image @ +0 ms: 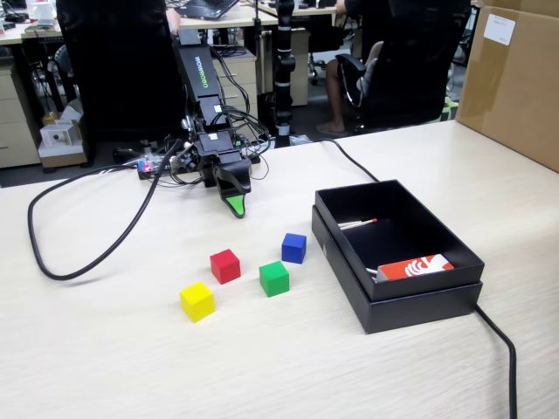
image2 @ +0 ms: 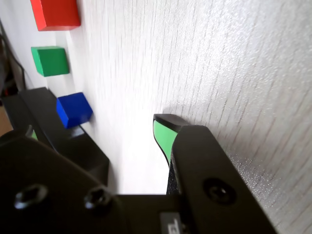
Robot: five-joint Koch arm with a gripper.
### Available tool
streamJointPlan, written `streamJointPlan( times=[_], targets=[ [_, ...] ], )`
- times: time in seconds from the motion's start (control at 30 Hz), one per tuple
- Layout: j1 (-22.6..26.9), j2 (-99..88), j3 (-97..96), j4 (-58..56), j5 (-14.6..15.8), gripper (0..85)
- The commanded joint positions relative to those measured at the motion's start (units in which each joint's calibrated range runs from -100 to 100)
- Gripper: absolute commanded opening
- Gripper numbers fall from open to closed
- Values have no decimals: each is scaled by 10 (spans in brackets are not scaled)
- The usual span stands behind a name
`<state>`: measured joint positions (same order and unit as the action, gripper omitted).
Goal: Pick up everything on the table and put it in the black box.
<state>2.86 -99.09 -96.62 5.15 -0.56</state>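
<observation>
My gripper [image: 236,208] rests tip-down on the worktop [image: 105,367], jaw state unclear; four cubes [image: 225,265] wait left of the box [image: 419,301].

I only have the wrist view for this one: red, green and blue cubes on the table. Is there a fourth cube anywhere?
Observer: Yes. A yellow cube sits on the table, left of the red cube in the fixed view.
Operator: Anything in the box yet?
Observer: No cubes. The black box holds only an orange-and-white card and a thin white stick.
Operator: Which cube is closest to it?
Observer: The blue cube, just left of the box in the fixed view.
</observation>
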Motion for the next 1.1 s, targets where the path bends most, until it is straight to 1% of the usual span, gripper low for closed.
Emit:
streamJointPlan(
  times=[0.0, 0.07, 0.37, 0.43, 0.6, 0.63, 0.7, 0.73, 0.9, 0.93, 1.07],
  targets=[
    [25, 2, -3, -31, -1, 481],
    [32, 2, -3, -31, -1, 481],
    [28, 5, 3, -32, 4, 476],
    [23, 8, 41, -70, 4, 473],
    [25, 46, 195, -216, 29, 471],
    [30, 85, 274, -277, 42, 468],
    [36, 149, 354, -328, 58, 468],
    [38, 222, 430, -359, 72, 468],
    [40, 413, 604, -417, 102, 468],
    [40, 492, 663, -438, 113, 468],
    [42, 601, 740, -444, 127, 468]
  ],
)
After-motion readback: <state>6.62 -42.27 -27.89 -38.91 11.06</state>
